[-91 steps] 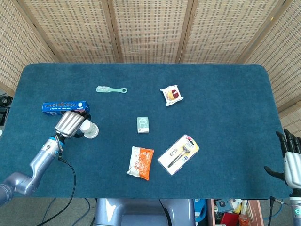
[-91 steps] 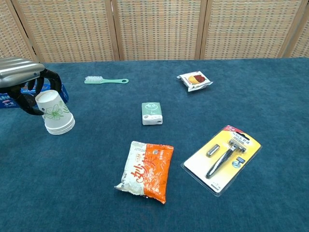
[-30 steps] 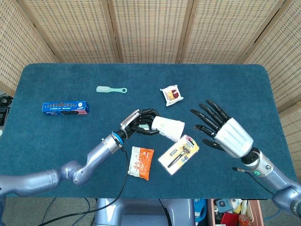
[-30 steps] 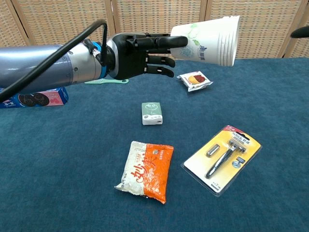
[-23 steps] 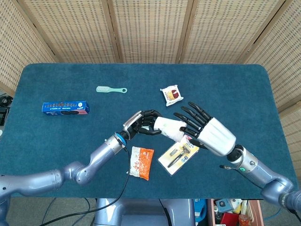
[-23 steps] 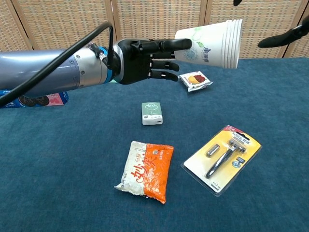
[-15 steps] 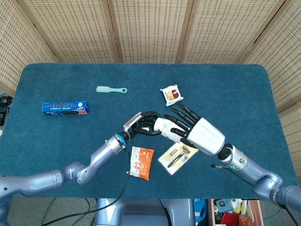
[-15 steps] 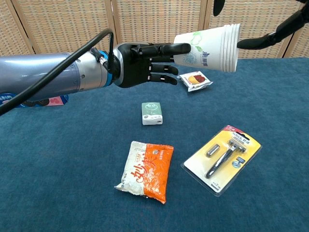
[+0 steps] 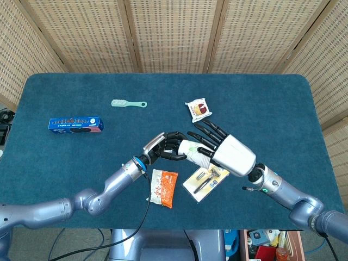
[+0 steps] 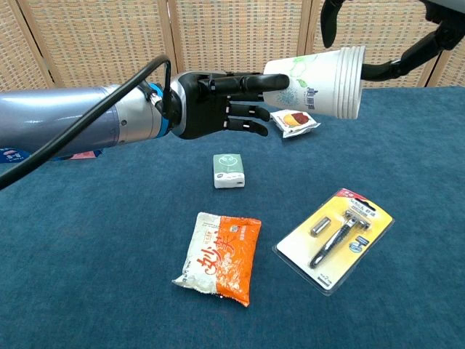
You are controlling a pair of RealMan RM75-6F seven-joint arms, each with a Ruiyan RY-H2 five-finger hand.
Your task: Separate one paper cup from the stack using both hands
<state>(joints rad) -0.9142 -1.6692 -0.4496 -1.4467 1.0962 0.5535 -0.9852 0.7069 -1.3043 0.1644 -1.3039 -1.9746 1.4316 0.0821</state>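
Chest view: left hand [image 10: 218, 105] holds tapered paper cup stack [image 10: 320, 73].

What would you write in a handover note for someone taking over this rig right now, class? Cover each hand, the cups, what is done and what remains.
Left hand: holds the paper cup stack by its base end, sideways in the air above the table, rims pointing toward the right hand.
Right hand: fingers spread around the rim end of the stack; a firm grip cannot be confirmed from either view.
Done: stack lifted and presented between both hands.
Left: close the right hand on the outermost cup, pull it free, and keep the left grip steady.
Nearby below: razor pack, snack bag.
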